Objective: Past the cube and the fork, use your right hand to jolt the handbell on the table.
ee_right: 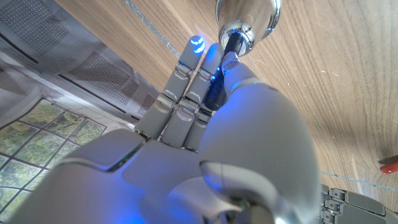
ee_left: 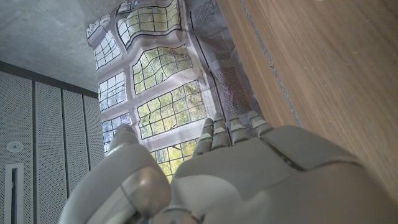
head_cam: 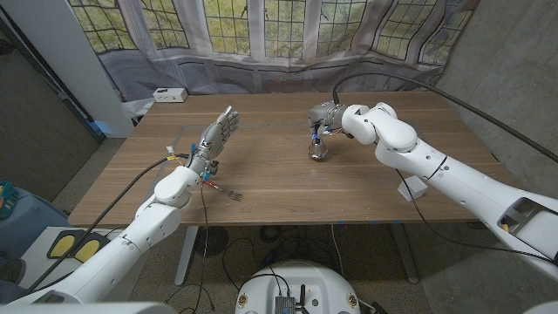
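The silver handbell stands on the wooden table right of its middle, with a dark handle pointing up. My right hand reaches down from above and grips that handle. In the right wrist view the handle runs between the thumb and fingers of my right hand, just behind the shiny handbell. A fork lies near the front left edge, beside my left wrist. My left hand is held up over the table's left part, fingers spread and holding nothing; the left wrist view shows the palm side of this left hand.
A small white box sits at the table's back left corner. A white block lies under my right forearm near the front right edge. A curtained window wall runs behind the table.
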Tool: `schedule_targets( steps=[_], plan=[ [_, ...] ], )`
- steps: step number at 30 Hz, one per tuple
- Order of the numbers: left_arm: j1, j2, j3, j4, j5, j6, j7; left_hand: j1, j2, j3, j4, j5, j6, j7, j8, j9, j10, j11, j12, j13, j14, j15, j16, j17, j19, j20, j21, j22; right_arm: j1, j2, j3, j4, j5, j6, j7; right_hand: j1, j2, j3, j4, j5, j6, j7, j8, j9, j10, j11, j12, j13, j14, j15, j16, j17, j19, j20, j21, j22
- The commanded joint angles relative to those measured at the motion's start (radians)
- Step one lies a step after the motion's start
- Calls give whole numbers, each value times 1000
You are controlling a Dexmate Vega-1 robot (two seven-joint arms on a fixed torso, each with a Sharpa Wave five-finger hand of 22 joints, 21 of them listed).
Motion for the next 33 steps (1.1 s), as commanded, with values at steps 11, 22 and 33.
schedule_targets(
  steps=[11,22,33],
  plan=[
    [-13,-2,5,7,2,13,-1,0,21,13,3,-4,12,1,8,3,12,-3,4,4,1,2,1,2,-3,7,-2,4,-15,-8,-9,33,18,-8,-78,-1,8,7,-1,4,4,0,-3,2,44,37,3,29,0,-3,-3,3,-3,-15,6,3],
    [-19,-7,9,13,3,13,-4,2,26,18,3,-5,10,0,7,3,10,0,2,4,2,1,1,2,-4,7,-2,4,-14,-13,-14,33,22,-10,-73,-2,7,8,-1,4,3,0,-4,2,46,35,2,30,-1,-3,-3,4,-4,-16,9,3],
    [-22,-11,12,20,5,6,-7,3,27,20,3,-6,10,1,6,3,10,-4,2,4,0,1,0,2,-5,8,-2,4,-25,-20,-14,20,16,-17,-79,-5,7,8,0,3,2,0,-4,2,46,32,3,32,0,-1,-3,6,-7,-15,10,3]
  ],
)
